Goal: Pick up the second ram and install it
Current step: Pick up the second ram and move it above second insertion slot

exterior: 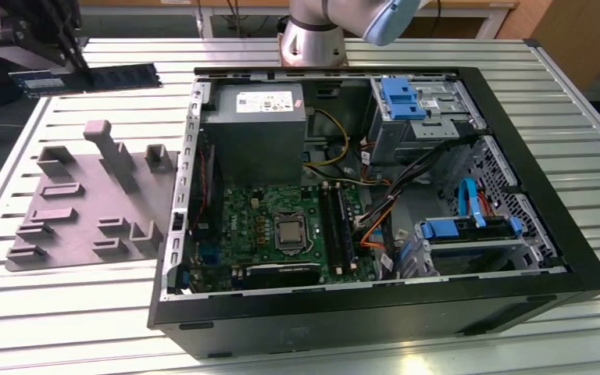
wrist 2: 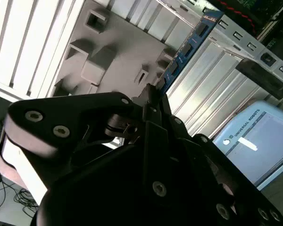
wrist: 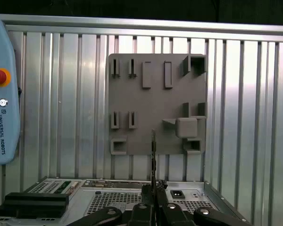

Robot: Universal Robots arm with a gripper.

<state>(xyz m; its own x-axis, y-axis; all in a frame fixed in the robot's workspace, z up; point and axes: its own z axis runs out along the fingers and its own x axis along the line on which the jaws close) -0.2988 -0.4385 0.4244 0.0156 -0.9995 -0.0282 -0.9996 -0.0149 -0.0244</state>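
The second ram (exterior: 112, 76) is a long bluish-green stick hanging level at the exterior view's far left, above the table beyond the grey holder plate (exterior: 81, 203). My gripper (exterior: 60, 66) is shut on it from above. In the second wrist view the ram (wrist 2: 188, 47) sticks out past the fingertips (wrist 2: 151, 96) over the holder plate (wrist 2: 118, 52). The first wrist view has the ram (wrist: 153, 150) edge-on as a thin line rising from my gripper (wrist: 153, 188). The black memory slots (exterior: 339, 223) lie on the green motherboard inside the open computer case (exterior: 550, 258).
The arm's base (exterior: 311, 39) stands behind the case. Inside the case are a power supply (exterior: 253, 125), blue drive cages (exterior: 405, 98) and loose cables (exterior: 383, 211). A teach pendant (wrist: 2, 94) lies on the slatted aluminium table (wrist: 250, 117) beside the holder plate.
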